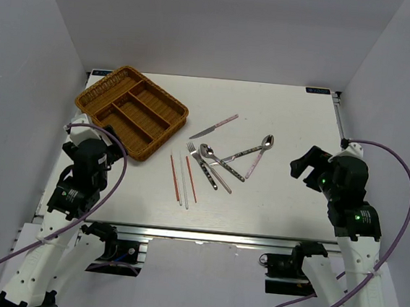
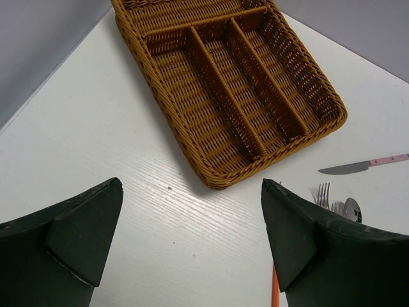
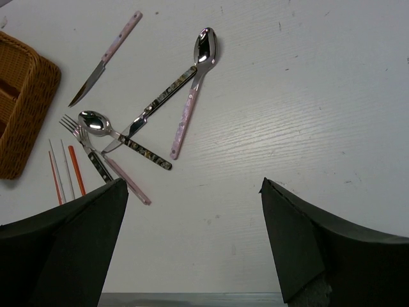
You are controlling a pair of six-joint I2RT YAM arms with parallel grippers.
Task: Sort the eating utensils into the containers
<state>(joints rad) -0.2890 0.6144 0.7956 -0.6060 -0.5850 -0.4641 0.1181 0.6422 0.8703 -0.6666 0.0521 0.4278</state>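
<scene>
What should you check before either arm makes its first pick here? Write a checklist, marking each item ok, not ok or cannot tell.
1. Left gripper open and empty: ok.
2. Right gripper open and empty: ok.
3. Tray compartments free of utensils: ok.
4. Pink knife lies apart from the other utensils: ok.
5. Fork and spoons lie apart from one another: not ok, they cross in a pile.
6. Chopsticks thick enough to pinch off the table: cannot tell.
</scene>
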